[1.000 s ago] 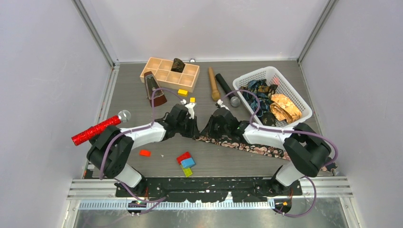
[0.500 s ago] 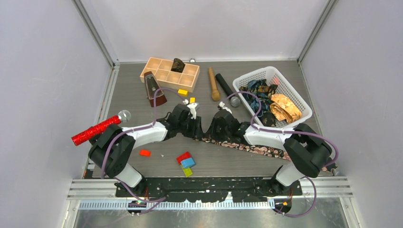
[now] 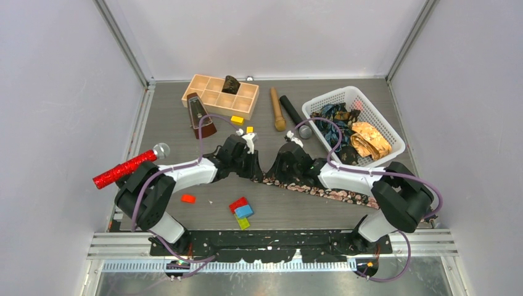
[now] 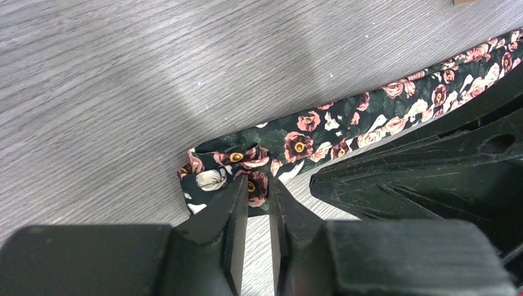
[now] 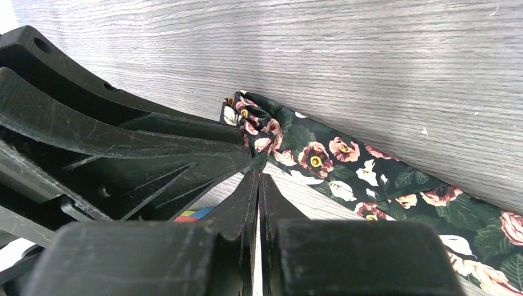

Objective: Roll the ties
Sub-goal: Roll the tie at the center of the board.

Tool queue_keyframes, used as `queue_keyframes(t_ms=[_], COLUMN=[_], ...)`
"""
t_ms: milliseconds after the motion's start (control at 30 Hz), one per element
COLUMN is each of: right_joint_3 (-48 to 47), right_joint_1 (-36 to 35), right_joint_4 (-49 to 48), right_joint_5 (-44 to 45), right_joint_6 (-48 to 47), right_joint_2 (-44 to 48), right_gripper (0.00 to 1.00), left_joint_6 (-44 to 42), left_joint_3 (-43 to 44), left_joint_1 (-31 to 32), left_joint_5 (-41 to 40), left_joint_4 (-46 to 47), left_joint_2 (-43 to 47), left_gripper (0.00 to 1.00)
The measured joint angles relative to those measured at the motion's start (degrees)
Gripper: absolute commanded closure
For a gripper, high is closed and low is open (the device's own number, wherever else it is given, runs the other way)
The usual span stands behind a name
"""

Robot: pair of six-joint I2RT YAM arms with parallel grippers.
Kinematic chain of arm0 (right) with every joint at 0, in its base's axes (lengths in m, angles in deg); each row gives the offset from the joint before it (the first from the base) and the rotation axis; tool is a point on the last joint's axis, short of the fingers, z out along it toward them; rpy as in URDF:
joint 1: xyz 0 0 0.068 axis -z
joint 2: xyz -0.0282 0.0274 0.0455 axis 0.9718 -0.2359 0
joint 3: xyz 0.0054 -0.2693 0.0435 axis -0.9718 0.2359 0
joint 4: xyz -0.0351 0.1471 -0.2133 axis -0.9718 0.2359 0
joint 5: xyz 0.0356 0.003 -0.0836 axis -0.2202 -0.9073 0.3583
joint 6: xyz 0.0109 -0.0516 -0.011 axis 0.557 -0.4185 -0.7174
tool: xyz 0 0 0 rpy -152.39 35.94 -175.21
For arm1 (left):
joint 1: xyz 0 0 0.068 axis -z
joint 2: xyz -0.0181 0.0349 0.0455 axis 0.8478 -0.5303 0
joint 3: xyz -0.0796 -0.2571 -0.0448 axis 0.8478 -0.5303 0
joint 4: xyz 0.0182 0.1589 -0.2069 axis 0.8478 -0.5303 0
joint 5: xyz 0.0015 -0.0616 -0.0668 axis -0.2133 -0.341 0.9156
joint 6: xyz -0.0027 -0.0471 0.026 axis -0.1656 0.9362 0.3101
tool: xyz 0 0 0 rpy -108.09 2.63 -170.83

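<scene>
Moved the left end effector (image 3: 256, 171) and the right end effector (image 3: 270, 175) slightly right since one second ago, with almost no shift over the last half second. Now set tip to tip, low over the grey wood-grain worktop (image 3: 172, 123), near its centre.

Locate the black fabric necktie with pink-beige rose print (image 3: 333, 193) flat on the worktop. Runs from that meeting point to the right and slightly nearer, passing under the right arm. Shows a small folded bunch at its left end.

In the left wrist view, pinches that folded end of the necktie (image 4: 345, 132) between the fingertips (image 4: 237, 197) of the left end effector (image 4: 259, 188), with only a narrow slot between the jaws.

In the right wrist view, presses the jaws of the right end effector (image 5: 258, 171) fully together. Touches the near edge of the necktie (image 5: 345, 160) with the tips, just beside the fold. Cannot tell whether any fabric is caught there.

At far right, find the white perforated plastic basket (image 3: 387, 123), holding a bunched dark blue-teal tie (image 3: 336, 116) and a bunched golden-orange tie (image 3: 370, 142) side by side.

At left, note the red glittery microphone (image 3: 123, 169), well apart from both end effectors. At far left-centre, note the light wooden compartment tray (image 3: 191, 86). Near centre, note the cluster of small red, blue and yellow-green blocks (image 3: 242, 211), just nearer than the left end effector.
</scene>
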Motion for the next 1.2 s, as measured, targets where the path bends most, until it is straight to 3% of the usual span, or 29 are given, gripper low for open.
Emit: queue_keyframes(t_ms=[267, 667, 1200], right_joint_3=[0.0, -0.11, -2.25], right_joint_1=[0.09, 0.11, 0.46], right_joint_4=[-0.48, -4.68, -3.41], right_joint_5=[-1.22, -5.33, -4.46], right_joint_6=[-0.02, 0.22, 0.72], right_joint_2=[0.09, -4.11, -8.17], right_gripper=[0.93, 0.93, 0.94], left_joint_6=[0.72, 0.76, 0.72], left_joint_3=[0.0, 0.0, 0.0], left_joint_1=[0.0, 0.04, 0.02], left_joint_5=[0.0, 0.0, -0.26], left_joint_4=[0.17, 0.2, 0.15], left_joint_2=[0.0, 0.0, 0.0], left_gripper=[1.0, 1.0, 1.0])
